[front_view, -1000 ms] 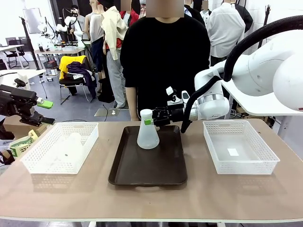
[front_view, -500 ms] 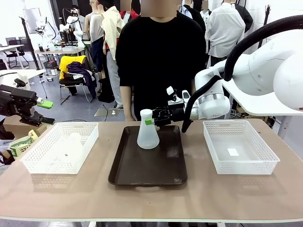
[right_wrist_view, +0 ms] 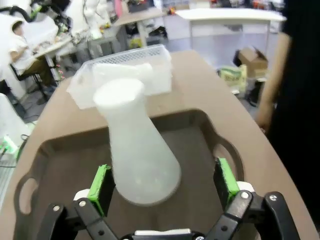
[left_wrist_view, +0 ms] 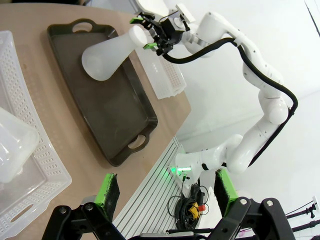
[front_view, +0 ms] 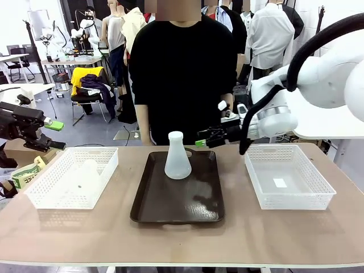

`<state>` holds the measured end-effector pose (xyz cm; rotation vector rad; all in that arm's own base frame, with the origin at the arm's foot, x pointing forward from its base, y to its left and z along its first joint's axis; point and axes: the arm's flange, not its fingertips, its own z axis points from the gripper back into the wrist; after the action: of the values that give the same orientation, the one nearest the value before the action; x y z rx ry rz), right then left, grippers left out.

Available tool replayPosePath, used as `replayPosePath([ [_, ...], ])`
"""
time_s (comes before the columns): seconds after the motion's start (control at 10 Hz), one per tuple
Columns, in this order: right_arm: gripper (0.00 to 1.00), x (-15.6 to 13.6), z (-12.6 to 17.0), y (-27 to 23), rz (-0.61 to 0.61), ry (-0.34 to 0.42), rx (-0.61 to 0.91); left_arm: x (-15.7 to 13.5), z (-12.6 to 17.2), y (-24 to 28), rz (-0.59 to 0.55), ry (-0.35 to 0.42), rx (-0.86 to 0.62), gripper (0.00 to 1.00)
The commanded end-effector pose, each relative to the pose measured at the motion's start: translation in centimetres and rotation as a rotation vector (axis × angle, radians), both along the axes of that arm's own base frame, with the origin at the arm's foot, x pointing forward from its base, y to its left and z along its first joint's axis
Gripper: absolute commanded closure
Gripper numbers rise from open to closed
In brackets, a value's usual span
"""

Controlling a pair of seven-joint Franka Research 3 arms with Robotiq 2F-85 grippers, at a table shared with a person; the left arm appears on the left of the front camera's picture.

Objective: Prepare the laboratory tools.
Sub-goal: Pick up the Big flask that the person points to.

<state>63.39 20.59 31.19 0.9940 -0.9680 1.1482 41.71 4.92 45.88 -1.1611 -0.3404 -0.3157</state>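
One counter (front_view: 284, 239) is carrying a brown tray (front_view: 176, 211), with a left basket (front_view: 34, 199) at its 9 o'clock and a right basket (front_view: 318, 203) at 3 o'clock. An upright flask (front_view: 177, 162) is standing at the tray's 12 o'clock end; the other flask (front_view: 84, 173) is sitting in the left basket. The right pincer (front_view: 200, 143) is hovering wide at the upright flask's 3 o'clock, apart from it; the left pincer (front_view: 57, 135) is gaping at the left basket's 10 o'clock.

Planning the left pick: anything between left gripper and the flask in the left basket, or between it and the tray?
Nothing visible. The left gripper is open beside the open-topped basket holding the flask. The tray's near half is bare; the other flask stands at its far end.
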Motion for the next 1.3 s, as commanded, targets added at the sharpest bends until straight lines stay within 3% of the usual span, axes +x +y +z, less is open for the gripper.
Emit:
replayPosePath([
  [0.0,0.0,-2.2,0.7,-3.8,-0.153,0.024,-0.025,0.0,0.3,0.1,-0.001,0.004,-0.014,0.0],
  [0.4,0.0,-6.1,3.1,-8.5,-0.333,-0.035,-0.011,0.0,0.3,0.1,-0.001,0.004,-0.014,0.0],
  [0.7,0.0,-7.0,3.6,-8.7,-0.363,-0.095,0.059,0.0,0.3,0.1,-0.001,0.004,-0.014,0.0],
  [0.8,0.0,-5.8,4.3,-9.5,-0.336,-0.027,0.003,0.0,0.3,0.1,-0.001,0.004,-0.014,0.0],
  [1.2,0.0,-5.8,4.3,-9.5,-0.336,-0.027,0.003,0.0,0.3,0.1,-0.001,0.004,-0.014,0.0],
])
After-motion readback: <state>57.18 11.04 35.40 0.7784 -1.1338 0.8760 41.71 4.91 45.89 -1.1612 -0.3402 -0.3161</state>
